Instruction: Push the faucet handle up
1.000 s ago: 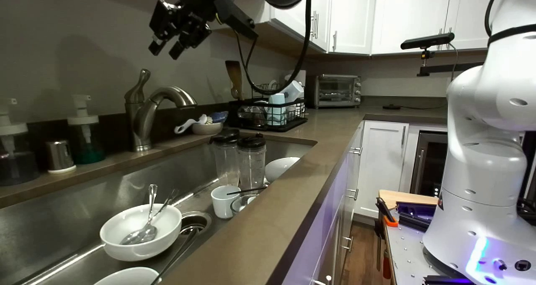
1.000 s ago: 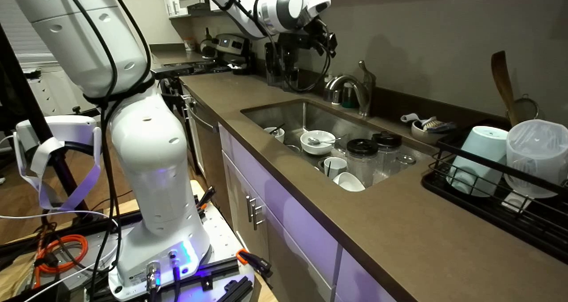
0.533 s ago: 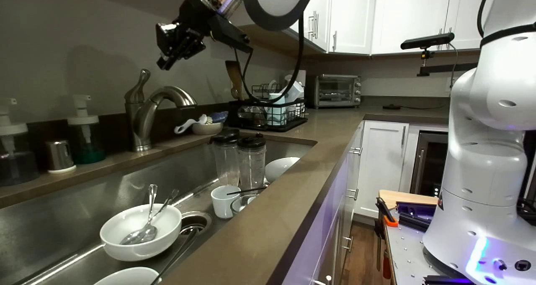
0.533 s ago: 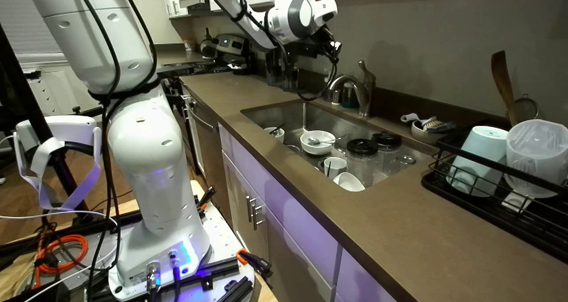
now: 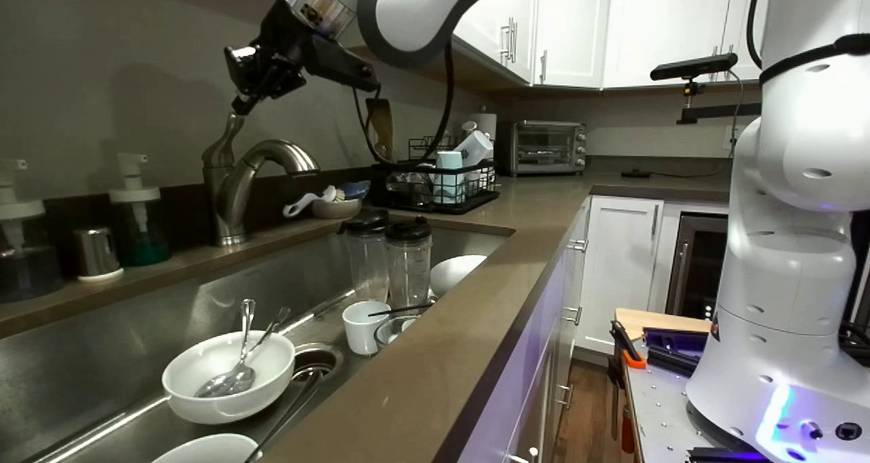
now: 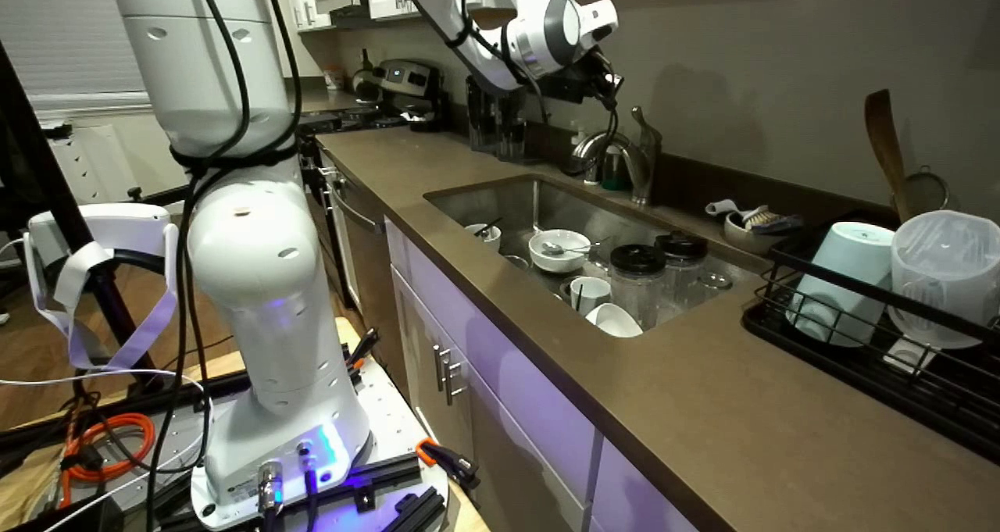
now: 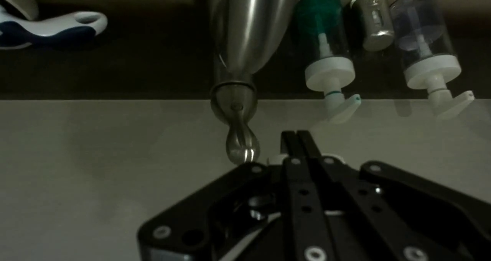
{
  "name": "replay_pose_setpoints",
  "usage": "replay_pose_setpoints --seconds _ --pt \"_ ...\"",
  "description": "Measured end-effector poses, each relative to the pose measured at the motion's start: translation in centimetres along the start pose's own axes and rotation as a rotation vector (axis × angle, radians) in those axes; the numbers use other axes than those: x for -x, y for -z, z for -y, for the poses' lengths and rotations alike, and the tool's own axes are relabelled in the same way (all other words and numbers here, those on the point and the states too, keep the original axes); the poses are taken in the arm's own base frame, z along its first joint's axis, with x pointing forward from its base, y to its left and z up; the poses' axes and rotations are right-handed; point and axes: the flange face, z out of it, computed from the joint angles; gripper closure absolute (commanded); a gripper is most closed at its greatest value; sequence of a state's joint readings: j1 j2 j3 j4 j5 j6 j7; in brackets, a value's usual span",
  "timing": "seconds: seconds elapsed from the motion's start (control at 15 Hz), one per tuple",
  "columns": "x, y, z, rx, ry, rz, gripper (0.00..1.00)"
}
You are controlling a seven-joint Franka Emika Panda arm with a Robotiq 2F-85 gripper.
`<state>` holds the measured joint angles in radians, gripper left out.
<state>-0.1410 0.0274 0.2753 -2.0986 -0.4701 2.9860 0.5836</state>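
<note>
The faucet (image 5: 234, 198) is brushed metal, with a curved spout and an upright lever handle (image 5: 228, 138) on top. In an exterior view my gripper's fingertips (image 5: 241, 105) appear right at the tip of that handle. The handle (image 6: 647, 132) stands to the right of the gripper in an exterior view, with wall showing between them. Scenery is inverted in the wrist view: the handle (image 7: 241, 140) hangs down, left of my gripper (image 7: 296, 133), whose two black fingers lie together with nothing between them. A gap separates fingers and handle there.
Two soap pumps (image 7: 330, 73) and a metal shaker (image 5: 98, 253) line the ledge beside the faucet. The sink (image 6: 539, 196) below holds bowls, mugs and lidded bottles (image 5: 410, 266). A brush bowl (image 5: 338, 209) and a dish rack (image 5: 435, 191) stand on the far side. Wall lies behind.
The gripper's fingers have come together from a parted stance. The arm has lowered and moved closer to the faucet handle. The handle itself looks unmoved.
</note>
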Motion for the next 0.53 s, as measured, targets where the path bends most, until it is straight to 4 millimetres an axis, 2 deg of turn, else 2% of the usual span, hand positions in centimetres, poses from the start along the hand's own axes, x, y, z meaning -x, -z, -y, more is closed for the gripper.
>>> replay_pose_setpoints --seconds 0.27,0.53 --pt "-0.9 -2.4 0.0 -0.013 -0.017 0.010 0.99" --pt "-1.3 -3.9 -0.6 -0.008 -0.030 0.017 0.99"
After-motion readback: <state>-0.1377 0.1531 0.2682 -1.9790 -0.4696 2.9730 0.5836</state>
